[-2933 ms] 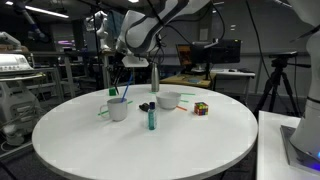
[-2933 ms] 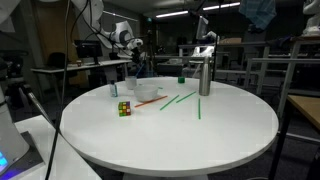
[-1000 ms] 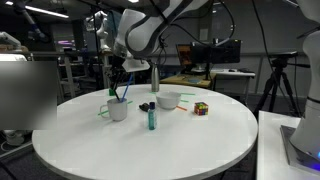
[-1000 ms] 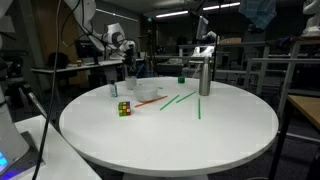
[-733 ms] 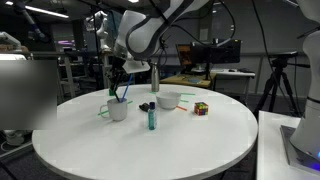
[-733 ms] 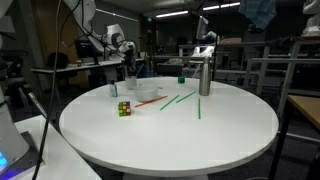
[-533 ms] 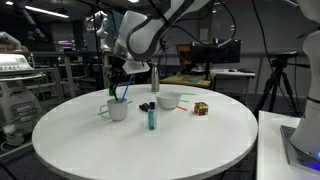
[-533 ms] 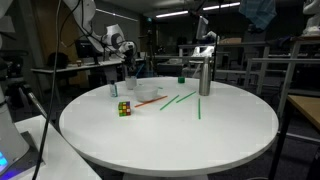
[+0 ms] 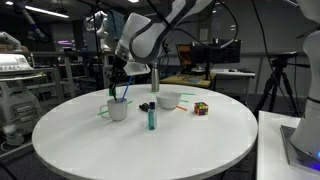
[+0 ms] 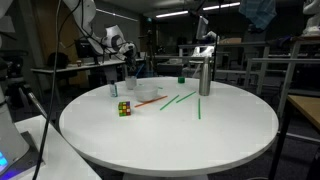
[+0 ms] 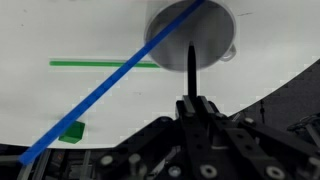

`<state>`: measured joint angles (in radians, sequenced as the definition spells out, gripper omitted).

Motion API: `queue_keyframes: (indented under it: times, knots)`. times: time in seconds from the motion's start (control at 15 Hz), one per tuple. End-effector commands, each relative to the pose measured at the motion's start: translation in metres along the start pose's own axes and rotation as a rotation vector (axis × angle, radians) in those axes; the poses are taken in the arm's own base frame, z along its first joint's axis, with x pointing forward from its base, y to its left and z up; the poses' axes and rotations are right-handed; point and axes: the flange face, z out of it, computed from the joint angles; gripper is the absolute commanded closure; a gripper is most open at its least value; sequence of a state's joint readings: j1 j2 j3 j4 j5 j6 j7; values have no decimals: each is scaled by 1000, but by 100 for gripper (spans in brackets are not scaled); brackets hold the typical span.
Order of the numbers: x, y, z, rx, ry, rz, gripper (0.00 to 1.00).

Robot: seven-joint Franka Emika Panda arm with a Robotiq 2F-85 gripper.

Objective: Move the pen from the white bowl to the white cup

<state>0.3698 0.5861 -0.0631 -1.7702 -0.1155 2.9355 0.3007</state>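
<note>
My gripper (image 11: 190, 103) is shut on a thin dark pen (image 11: 190, 70). It holds the pen upright right above the white cup (image 11: 215, 30), with the tip over the cup's mouth. A long blue stick (image 11: 110, 90) leans in that cup. In an exterior view the gripper (image 9: 119, 78) hangs over the white cup (image 9: 118, 110) at the table's far left. The low white bowl (image 9: 168, 100) stands to the right of the cup, apart from it. In an exterior view the bowl (image 10: 148, 92) shows, with the gripper (image 10: 128, 70) behind it.
A teal bottle (image 9: 151, 119) and a small black object (image 9: 146, 106) lie between cup and bowl. A colour cube (image 9: 201, 108) sits right of the bowl. Green sticks (image 10: 180, 98) and a metal flask (image 10: 205, 75) are on the round table (image 9: 150, 150). A green stick (image 11: 100, 64) lies beside the cup.
Since about three seconds ago the arm has shifted slightly sideways over the cup. In the last second it has moved a little sideways and down.
</note>
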Motion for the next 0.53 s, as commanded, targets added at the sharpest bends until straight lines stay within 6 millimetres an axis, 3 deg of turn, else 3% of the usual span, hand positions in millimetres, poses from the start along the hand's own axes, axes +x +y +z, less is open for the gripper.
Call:
queue_keyframes:
  times: [0.0,0.47]
  knots:
    - [-10,24,-8,-15,0,7,98]
    - [-15,45,-2,-27,-16,40,98]
